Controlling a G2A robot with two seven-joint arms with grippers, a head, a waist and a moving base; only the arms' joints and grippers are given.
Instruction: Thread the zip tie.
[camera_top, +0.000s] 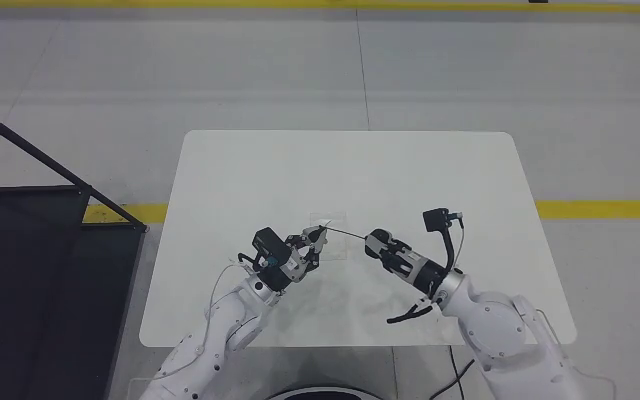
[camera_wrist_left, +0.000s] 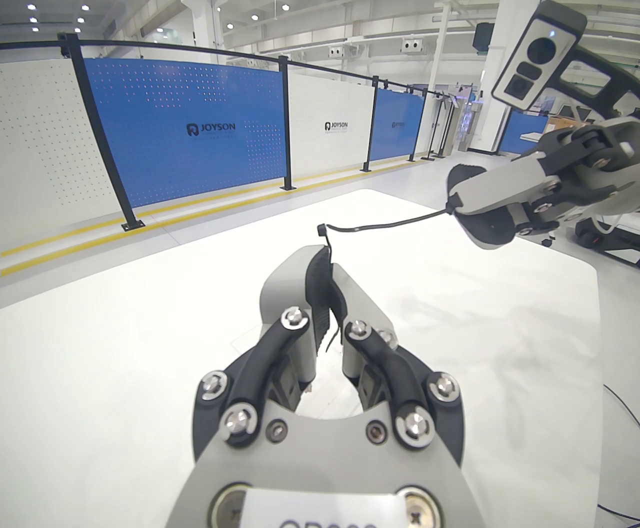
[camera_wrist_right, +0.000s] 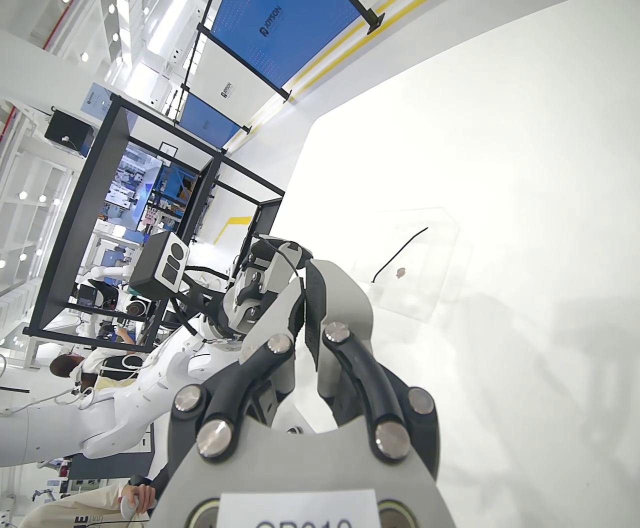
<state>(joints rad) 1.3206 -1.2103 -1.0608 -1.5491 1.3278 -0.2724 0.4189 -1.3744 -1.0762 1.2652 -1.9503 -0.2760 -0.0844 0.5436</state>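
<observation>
Left of the white table (camera_top: 440, 170) stands a dark panel (camera_top: 45, 290), and a yellow floor line (camera_top: 590, 208) runs out on the right. On the table beneath the grippers, a clear tray (camera_wrist_right: 440, 280) holds a black spare tie (camera_wrist_right: 400, 252) and a small pink bit (camera_wrist_right: 400, 272). Above it, the left gripper (camera_wrist_left: 325, 257) is clamped on the zip tie (camera_wrist_left: 385, 226) just below its head, which pokes past the fingertips. The thin black strap runs across, off the table, to the right gripper (camera_wrist_left: 456, 209), pinched tight on the far end.
</observation>
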